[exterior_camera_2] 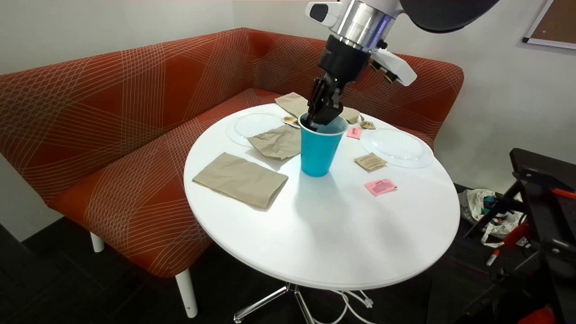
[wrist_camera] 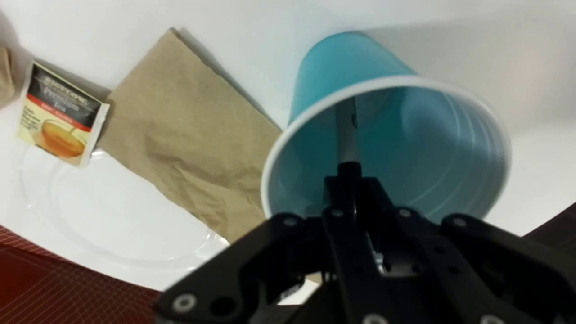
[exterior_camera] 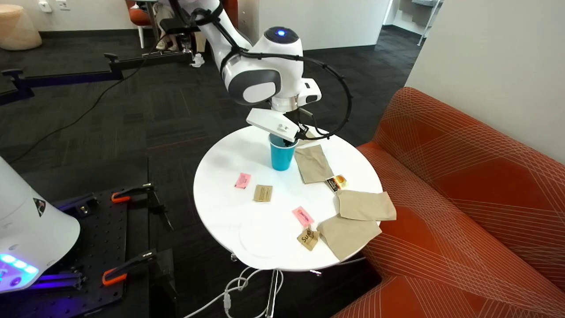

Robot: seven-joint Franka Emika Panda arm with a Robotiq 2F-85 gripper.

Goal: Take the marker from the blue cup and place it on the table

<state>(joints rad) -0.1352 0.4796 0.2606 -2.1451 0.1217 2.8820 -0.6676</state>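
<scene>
The blue cup (exterior_camera: pixel 281 159) stands upright on the round white table (exterior_camera: pixel 216 190); it also shows in an exterior view (exterior_camera_2: pixel 317 153) and in the wrist view (wrist_camera: pixel 346 58). The marker (wrist_camera: pixel 347 135) is inside the cup, its pale body pointing down toward the cup's bottom and its black end up. My gripper (wrist_camera: pixel 353 191) reaches into the cup's mouth, its fingertips closed around the marker's black end. In both exterior views the gripper (exterior_camera_2: pixel 317 120) comes down from above into the cup; there the marker is hidden by the cup and the fingers.
Brown napkins (exterior_camera_2: pixel 240 180) lie beside the cup, with a tea packet (wrist_camera: pixel 60 114) close by. Pink packets (exterior_camera: pixel 242 180) and brown sugar packets (exterior_camera: pixel 263 193) lie on the table. Clear plates (exterior_camera_2: pixel 397 147) rest near its edge. An orange-red sofa (exterior_camera: pixel 423 212) borders the table.
</scene>
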